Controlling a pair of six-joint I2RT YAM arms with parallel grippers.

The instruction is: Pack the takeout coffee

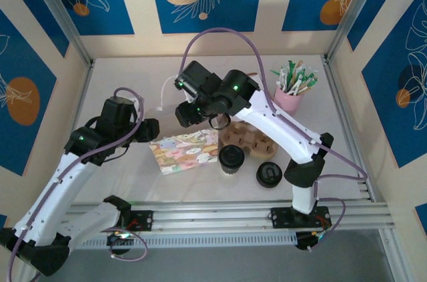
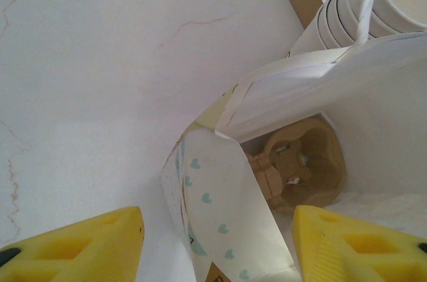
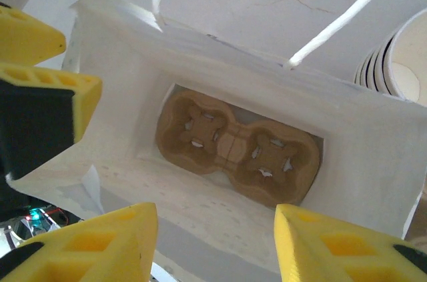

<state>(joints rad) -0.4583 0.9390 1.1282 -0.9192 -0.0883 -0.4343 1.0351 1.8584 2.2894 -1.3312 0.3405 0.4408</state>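
The takeout coffee [image 1: 231, 159], a cream cup with a black lid, stands on the table right of the patterned paper bag [image 1: 183, 151]. My left gripper [image 1: 152, 130] is at the bag's left end. Its yellow fingers [image 2: 100, 242] stand apart on either side of the bag's heart-printed wall [image 2: 213, 182] without touching it. My right gripper [image 1: 187, 114] hovers open over the bag's mouth [image 3: 200, 189], with nothing between its jaws. A brown cardboard cup carrier [image 3: 233, 145] lies at the bottom of the bag, also seen past the wall [image 2: 300, 169].
A flat black lid [image 1: 268, 174] lies right of the coffee. Brown cardboard carriers [image 1: 248, 141] sit behind it. A stack of cream cups [image 3: 400, 62] lies beside the bag. A pink cup of stirrers [image 1: 291, 92] stands at the back right. Walls close the table in.
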